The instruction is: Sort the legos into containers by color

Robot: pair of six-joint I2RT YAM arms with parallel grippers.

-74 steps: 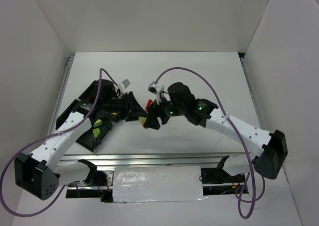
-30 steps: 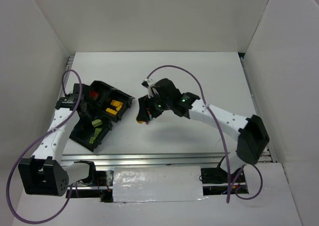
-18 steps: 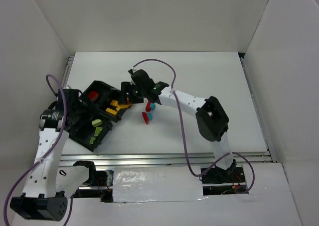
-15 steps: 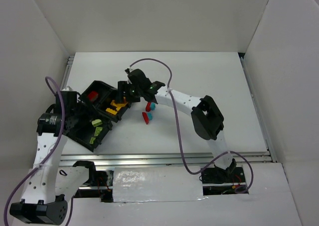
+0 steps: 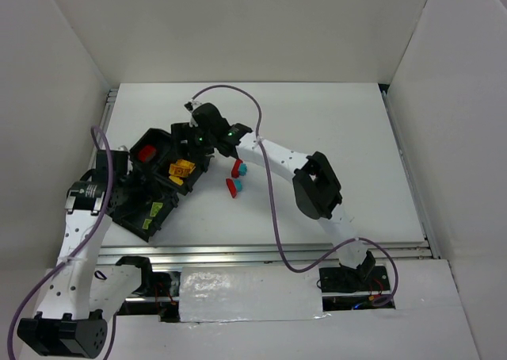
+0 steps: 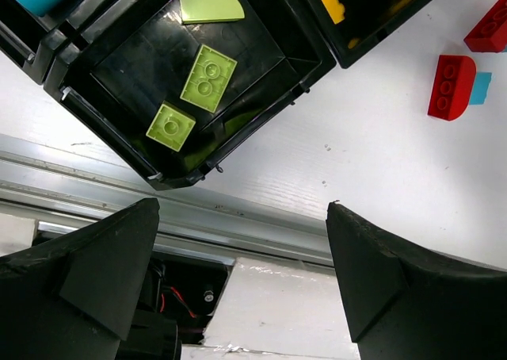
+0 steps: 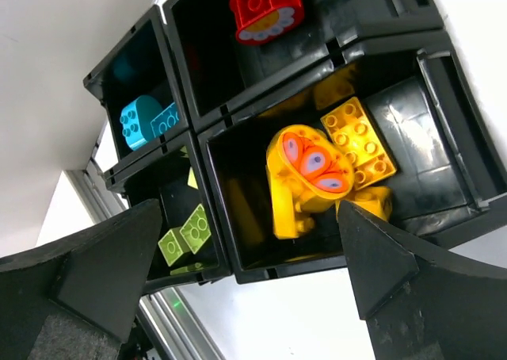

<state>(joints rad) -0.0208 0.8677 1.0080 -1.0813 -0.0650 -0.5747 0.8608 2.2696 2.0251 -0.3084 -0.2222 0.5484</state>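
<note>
Now over the tray (image 7: 198, 128) near the table's (image 5: 333, 138) left edge, the right gripper (image 5: 190, 143) has opened wide and empty, its orange lego (image 7: 305, 174) lying in the orange compartment, leaving red and cyan legos (image 5: 231, 187) beside the tray unsorted; the left gripper (image 6: 242, 209) gapes empty too.

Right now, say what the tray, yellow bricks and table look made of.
Tray: black moulded plastic, glossy; its floor throws reflections.
Yellow bricks: hard, shiny plastic, with moulded studs and highlights.
Table: a white, matte, smooth sheet, perhaps laminate or painted board; cannot tell which.
</note>
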